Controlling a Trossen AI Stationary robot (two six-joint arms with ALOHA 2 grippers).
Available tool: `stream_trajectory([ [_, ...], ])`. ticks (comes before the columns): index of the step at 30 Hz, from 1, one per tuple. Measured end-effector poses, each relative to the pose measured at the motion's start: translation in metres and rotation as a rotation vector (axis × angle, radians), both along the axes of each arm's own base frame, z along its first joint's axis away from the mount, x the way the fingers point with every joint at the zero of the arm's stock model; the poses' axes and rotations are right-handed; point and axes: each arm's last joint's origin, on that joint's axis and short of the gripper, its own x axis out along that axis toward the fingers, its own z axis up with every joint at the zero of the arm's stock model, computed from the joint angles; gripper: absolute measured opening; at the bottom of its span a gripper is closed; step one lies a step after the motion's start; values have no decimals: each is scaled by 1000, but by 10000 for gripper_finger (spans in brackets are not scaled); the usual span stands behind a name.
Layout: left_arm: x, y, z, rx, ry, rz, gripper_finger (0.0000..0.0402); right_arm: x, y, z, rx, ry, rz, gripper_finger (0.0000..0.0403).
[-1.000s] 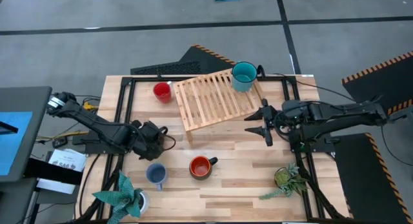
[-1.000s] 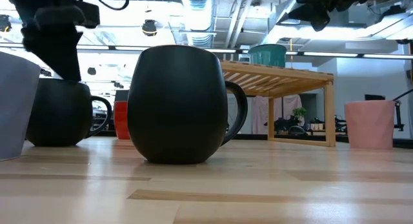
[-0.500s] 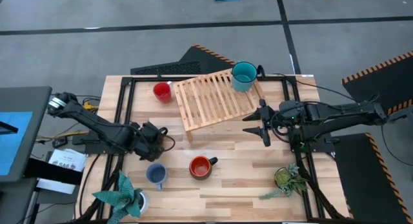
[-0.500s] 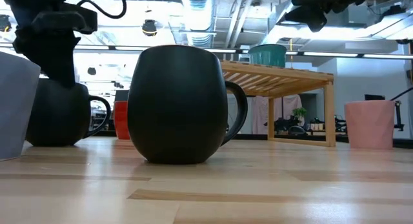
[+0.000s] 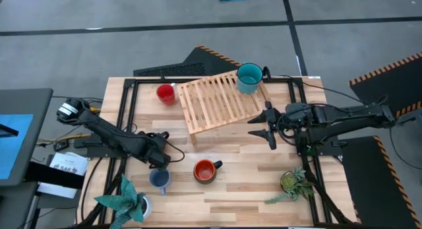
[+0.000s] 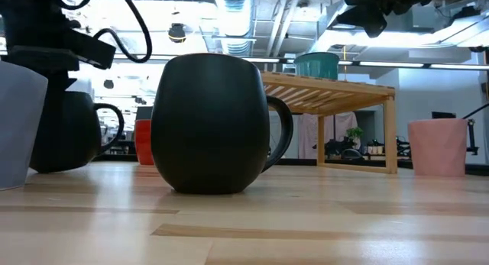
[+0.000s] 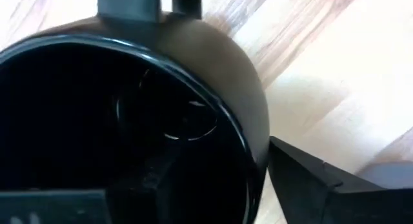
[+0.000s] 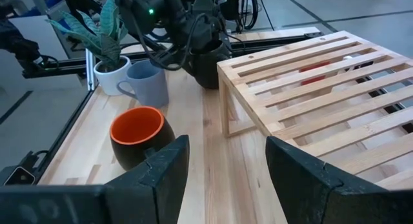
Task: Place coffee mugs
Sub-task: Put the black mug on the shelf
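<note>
A: Black mug point(image 7: 129, 121) sits left of the rack point(image 5: 217, 100), near the blue mug point(image 5: 159, 179). Left gripper point(image 5: 158, 148) has one finger inside and one outside its rim, closing on the wall.

B: Right gripper point(image 5: 270, 125)?

A: Spread, empty, hovering beside the rack.

B: Advice?

A: Lift straight and keep the rim level before swinging to the rack.

B: Views?

A: Wrist shows the fingers astride the rim; overhead hides it.
</note>
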Motion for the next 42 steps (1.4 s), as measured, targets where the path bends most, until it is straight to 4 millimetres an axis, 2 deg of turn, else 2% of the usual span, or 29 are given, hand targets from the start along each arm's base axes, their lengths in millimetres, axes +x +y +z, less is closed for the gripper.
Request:
stream_trajectory([
  [3,0,2,2,7,-6,4,145,0,0,0,-1,0,0,232],
  [7,-1,7,6,32,-21,-3,63,0,0,0,-2,-3,1,232],
  [9,0,9,16,41,-31,-26,21,0,0,1,-2,-7,1,232],
  [11,0,10,31,75,-54,-49,12,0,0,1,-2,-11,1,232],
  [14,3,11,61,142,-98,-90,11,0,0,1,-2,-11,1,232],
  [19,10,13,132,213,-191,-163,7,1,0,2,-2,-19,1,232],
  [23,24,29,188,346,-309,-238,7,1,0,3,-1,-37,1,232],
  [27,53,54,221,422,-325,-307,6,1,0,4,-1,-47,0,232],
  [30,82,82,232,421,-300,-353,6,1,0,4,-1,-47,0,232],
  [32,104,99,232,396,-290,-396,5,1,0,4,-1,-47,1,232],
  [36,146,134,226,335,-315,-468,5,1,0,4,-1,-45,1,232],
  [42,186,175,207,262,-324,-499,5,1,0,4,-2,-41,1,232],
])
